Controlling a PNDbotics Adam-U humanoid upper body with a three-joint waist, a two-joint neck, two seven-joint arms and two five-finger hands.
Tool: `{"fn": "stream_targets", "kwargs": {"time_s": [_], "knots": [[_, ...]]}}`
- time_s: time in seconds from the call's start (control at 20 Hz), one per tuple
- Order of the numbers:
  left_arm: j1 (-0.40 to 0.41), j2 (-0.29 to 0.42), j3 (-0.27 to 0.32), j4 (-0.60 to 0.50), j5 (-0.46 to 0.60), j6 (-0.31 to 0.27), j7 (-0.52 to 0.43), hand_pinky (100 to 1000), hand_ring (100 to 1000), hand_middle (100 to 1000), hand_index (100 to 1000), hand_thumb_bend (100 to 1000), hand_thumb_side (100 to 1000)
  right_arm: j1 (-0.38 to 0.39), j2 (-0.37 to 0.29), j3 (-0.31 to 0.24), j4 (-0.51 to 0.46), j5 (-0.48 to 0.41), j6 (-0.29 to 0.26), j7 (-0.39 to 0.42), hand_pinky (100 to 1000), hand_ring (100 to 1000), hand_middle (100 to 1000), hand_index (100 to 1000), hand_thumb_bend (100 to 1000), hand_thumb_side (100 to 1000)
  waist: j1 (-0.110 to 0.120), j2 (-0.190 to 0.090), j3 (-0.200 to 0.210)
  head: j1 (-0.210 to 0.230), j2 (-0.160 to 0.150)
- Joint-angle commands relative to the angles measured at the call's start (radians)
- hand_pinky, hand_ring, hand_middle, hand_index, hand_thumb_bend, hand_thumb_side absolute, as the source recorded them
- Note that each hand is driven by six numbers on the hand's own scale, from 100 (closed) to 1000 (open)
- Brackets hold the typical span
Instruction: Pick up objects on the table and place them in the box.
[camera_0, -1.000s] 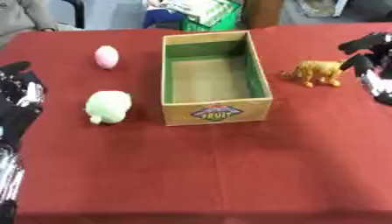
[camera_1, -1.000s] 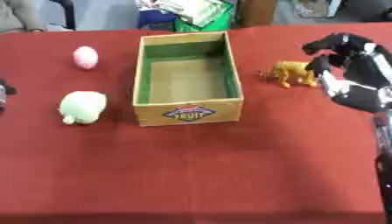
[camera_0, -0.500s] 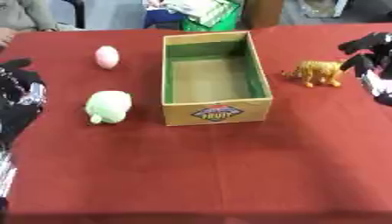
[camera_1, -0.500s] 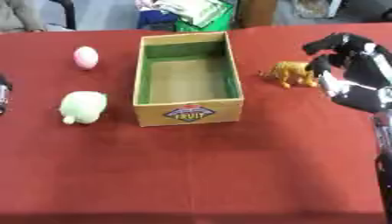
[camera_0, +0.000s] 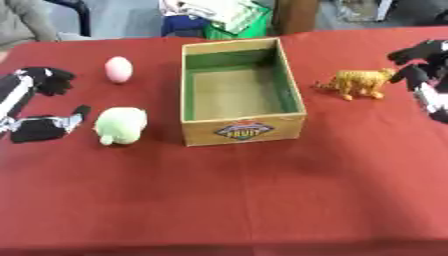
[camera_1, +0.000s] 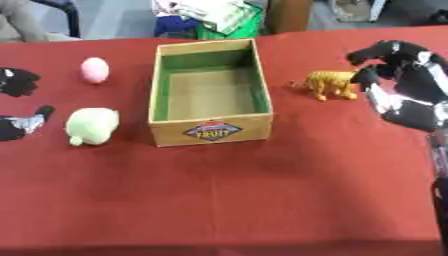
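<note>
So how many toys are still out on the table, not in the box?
3. A pink egg and a green toy lie left of the box; an orange animal stands to its right. The box looks empty.

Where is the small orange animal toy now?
The orange animal toy stands on the red table, right of the box, close to the right hand.

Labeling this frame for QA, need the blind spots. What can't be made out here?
- Left hand: right eye view cuts most of it off at the left edge.
- Right hand: left eye view cuts its outer part off at the right edge.
- Box: label print blurred, only "FRUIT" readable.
- Near inner wall of the box: hidden by its own front rim.
- Green toy: blurred, kind unclear.
- Pink egg-shaped thing: blurred, kind unclear.
</note>
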Motion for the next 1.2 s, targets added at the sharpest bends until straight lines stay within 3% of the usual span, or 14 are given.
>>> {"fn": "stream_targets", "kwargs": {"time_s": [0.05,0.4,0.7,1.0,1.2], "knots": [[-0.061,0.047,-0.037,0.047,-0.053,-0.002,-0.039,745,703,668,806,462,275,-0.009,-0.017,0.001,-0.013,-0.005,0.0,0.005,574,776,598,686,100,201,0.001,-0.015,-0.005,0.007,0.005],[-0.2,-0.005,-0.129,0.205,-0.161,-0.041,-0.135,763,729,717,819,522,312,-0.01,-0.014,0.005,-0.012,-0.007,-0.001,0.01,574,776,598,686,100,202,0.0,-0.015,-0.022,0.017,0.005],[-0.274,-0.074,-0.154,0.34,-0.245,-0.077,-0.142,758,724,717,800,494,311,-0.01,-0.011,0.007,-0.009,-0.007,-0.001,0.011,574,776,598,686,100,206,-0.004,-0.016,-0.029,0.022,0.005],[-0.312,-0.128,-0.166,0.444,-0.297,-0.111,-0.165,728,671,670,782,500,325,-0.011,-0.008,0.009,-0.009,-0.008,-0.002,0.012,574,776,598,686,100,209,-0.007,-0.016,-0.035,0.027,0.005],[-0.318,-0.141,-0.17,0.484,-0.306,-0.139,-0.244,656,550,548,721,466,321,-0.011,-0.008,0.009,-0.008,-0.007,-0.003,0.013,574,776,598,686,100,210,-0.008,-0.015,-0.037,0.029,0.005]]}}
